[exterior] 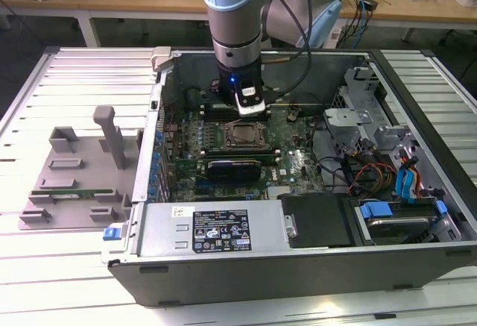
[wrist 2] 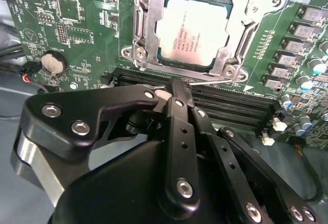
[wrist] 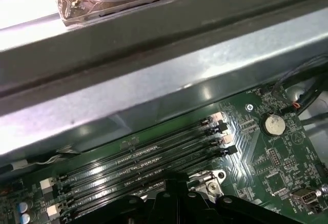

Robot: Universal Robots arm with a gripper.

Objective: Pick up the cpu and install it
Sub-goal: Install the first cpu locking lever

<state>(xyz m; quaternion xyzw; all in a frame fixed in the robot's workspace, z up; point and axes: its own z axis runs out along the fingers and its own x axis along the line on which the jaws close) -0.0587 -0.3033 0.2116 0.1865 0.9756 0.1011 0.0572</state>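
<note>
Silver-grey square cpu seated in metal-framed motherboard socket; black hand hovering beside it, fingers closed narrow, nothing held.

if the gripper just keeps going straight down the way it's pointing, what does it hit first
Probably the black memory slots beside the socket: in the second wrist view the gripper tips sit over them, with the cpu seated just beyond. Depth is unclear.

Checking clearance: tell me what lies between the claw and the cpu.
In the second wrist view, black memory slots run across the board between the claw and the cpu, which sits in its socket.
</note>
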